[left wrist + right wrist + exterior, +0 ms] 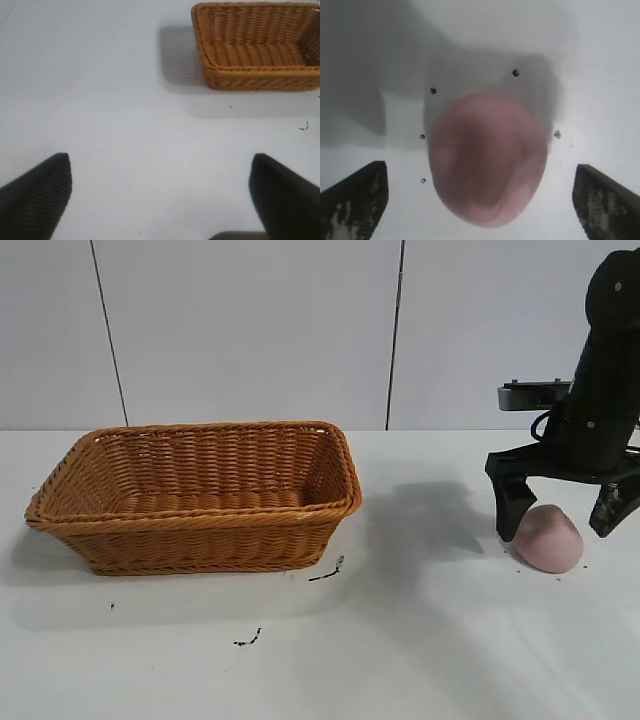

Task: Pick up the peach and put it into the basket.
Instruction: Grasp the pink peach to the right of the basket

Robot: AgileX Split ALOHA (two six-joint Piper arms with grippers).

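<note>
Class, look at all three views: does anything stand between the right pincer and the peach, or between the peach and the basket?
Nothing visible does. The right pincer is open, its fingers either side of the peach. Between peach and basket lies bare table with only small dark specks. The basket's near wall must be cleared.

The white desk (450, 660) carries the wicker basket (195, 495) at its left; the peach (548, 538) lies well apart at right. Small dark specks (248, 639) dot the surface near the basket.
</note>
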